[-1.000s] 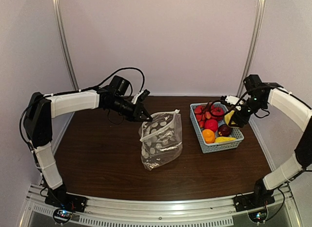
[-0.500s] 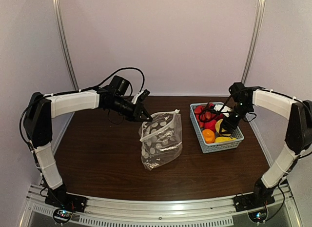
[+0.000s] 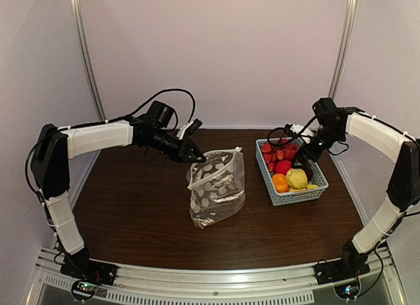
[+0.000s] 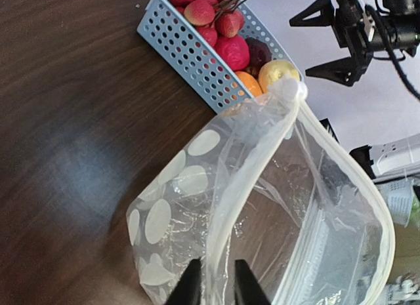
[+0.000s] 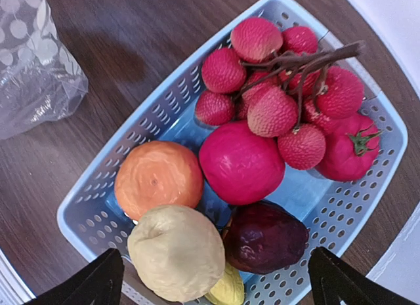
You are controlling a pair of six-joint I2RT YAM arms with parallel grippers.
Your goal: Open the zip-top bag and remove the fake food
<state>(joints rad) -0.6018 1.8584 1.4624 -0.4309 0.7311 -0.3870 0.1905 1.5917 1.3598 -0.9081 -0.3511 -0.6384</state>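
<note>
My left gripper [image 4: 215, 286] is slightly open at the white zip strip [image 4: 262, 167] at the rim of the zip-top bag [image 3: 216, 187]. The bag stands upright in the middle of the dark wood-grain table [image 3: 131, 213] with its mouth pulled open. To its right, apart from it, sits a light-blue perforated plastic basket [image 3: 293, 197], and the fake food [image 3: 283, 166] lies in that. My right gripper [image 5: 220, 279] hangs above the basket with its fingers spread wide, gripping nothing. The top view shows both containers at once but blurs the fruit into patches of colour. My left wrist view looks into the bag's mouth and shows crinkled clear film, large white dots and the basket beyond. My right wrist view sorts the fruit: a cluster of bumpy red fruits [image 5: 275, 88] on a brown twig at the far end, a smooth magenta ball [image 5: 241, 162] in the middle, and a dimpled orange [image 5: 157, 179] and a matte pale-yellow fruit [image 5: 176, 252] at the near end. Beside these is a glossy dark purple fruit [image 5: 266, 236], which I cannot pick out from above.
</note>
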